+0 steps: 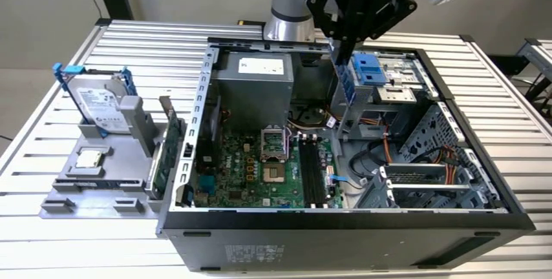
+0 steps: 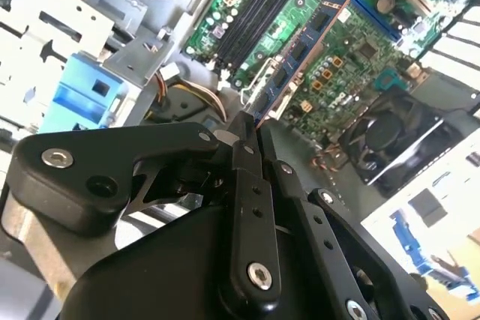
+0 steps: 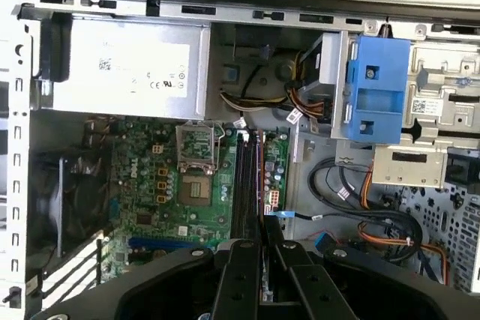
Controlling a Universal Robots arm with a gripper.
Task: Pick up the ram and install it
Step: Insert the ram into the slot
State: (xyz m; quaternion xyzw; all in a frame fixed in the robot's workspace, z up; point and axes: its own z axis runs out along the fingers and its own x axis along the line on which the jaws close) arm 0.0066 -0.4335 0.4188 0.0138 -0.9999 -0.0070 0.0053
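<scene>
My gripper (image 1: 339,41) hangs over the open computer case (image 1: 345,217), shut on the ram (image 1: 335,66), which points down into the case. In the second wrist view the ram (image 2: 304,50) is a long dark blue stick with black chips, sticking out from between the closed fingers (image 2: 245,157) toward the green motherboard (image 2: 352,58). The black memory slots (image 1: 312,169) lie below it, beside the processor socket (image 1: 271,142). In the first wrist view the gripper (image 3: 262,249) sits just over those slots (image 3: 244,181), well above the board.
On a grey holder (image 1: 95,188) at the exterior view's left stand a silver hard drive in a blue frame (image 1: 97,101) and a green circuit card (image 1: 170,143). Inside the case are the power supply (image 1: 254,85), a blue drive bracket (image 1: 369,69) and orange cables (image 3: 390,230).
</scene>
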